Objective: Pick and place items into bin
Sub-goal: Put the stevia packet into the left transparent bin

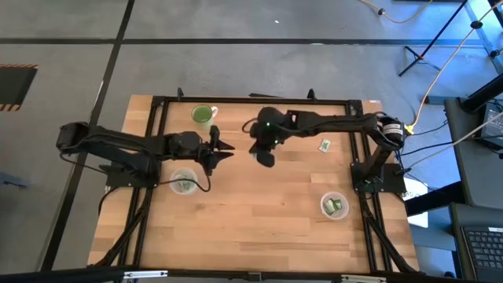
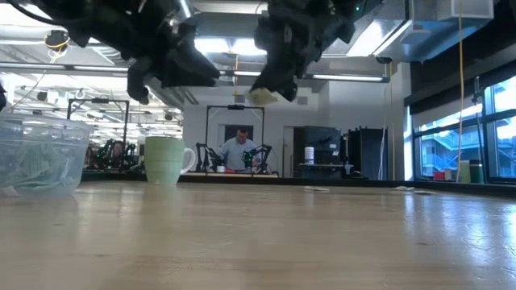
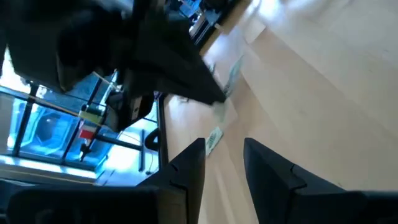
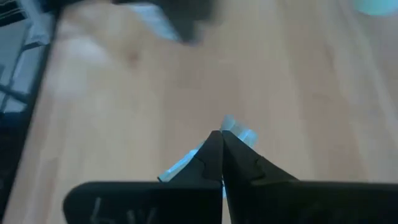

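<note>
**Packet aloft, more to bin**

High view: both bins (image 1: 184,182) hold packets; two loose packets wait near the right arm. Left wrist: left gripper (image 3: 222,163) spread, empty. Right wrist: right gripper (image 4: 221,140) clenched on a held packet (image 4: 239,133), not yet binned.

two arms (image 1: 126,149), one mug (image 1: 203,115), two bins (image 1: 184,182), two loose packets (image 1: 324,145) on table.

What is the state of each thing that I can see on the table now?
Left end effector: open, empty, above the table.
Right end effector: shut on a small shiny packet, raised.
Light-green ceramic mug: upright.
Clear plastic bin at left: holds packets.
Clear plastic bin at right: holds packets.
Two loose green-white packets: flat on the wood.
</note>
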You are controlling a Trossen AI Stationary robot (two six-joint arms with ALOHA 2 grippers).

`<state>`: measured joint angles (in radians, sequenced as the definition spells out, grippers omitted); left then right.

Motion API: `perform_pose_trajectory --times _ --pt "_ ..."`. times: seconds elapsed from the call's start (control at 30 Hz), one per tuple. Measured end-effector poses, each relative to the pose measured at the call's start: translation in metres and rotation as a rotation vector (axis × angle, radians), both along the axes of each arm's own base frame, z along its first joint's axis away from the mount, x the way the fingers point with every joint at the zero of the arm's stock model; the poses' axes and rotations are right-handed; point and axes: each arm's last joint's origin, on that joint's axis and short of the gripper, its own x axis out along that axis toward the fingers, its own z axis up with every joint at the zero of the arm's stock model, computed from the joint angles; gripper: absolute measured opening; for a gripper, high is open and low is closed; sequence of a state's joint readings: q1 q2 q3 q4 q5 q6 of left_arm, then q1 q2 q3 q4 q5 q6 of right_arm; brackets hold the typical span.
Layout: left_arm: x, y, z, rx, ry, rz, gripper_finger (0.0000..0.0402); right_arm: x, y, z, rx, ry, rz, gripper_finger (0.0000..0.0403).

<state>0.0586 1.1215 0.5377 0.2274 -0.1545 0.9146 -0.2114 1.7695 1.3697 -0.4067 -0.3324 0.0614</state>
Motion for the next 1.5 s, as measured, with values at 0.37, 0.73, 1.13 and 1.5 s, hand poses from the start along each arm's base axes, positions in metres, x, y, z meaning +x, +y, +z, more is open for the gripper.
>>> perform_pose_trajectory --times 0.37,0.73,1.13,1.5 --pt "0.016 -0.004 -0.007 -0.157 -0.069 -0.11 0.0116 0.009 0.028 0.005 -0.026 -0.073 0.09 0.0" --pt "0.017 -0.003 -0.005 -0.211 -0.099 -0.085 0.0116 0.014 0.034 0.011 -0.056 -0.156 0.122 0.0" --pt "0.017 -0.003 -0.006 -0.21 -0.099 -0.083 0.0038 0.015 0.034 0.011 -0.06 -0.164 0.123 0.0" --pt "0.015 -0.001 -0.006 -0.188 -0.086 0.009 0.0002 0.012 0.033 0.008 -0.065 -0.115 0.122 0.0015"
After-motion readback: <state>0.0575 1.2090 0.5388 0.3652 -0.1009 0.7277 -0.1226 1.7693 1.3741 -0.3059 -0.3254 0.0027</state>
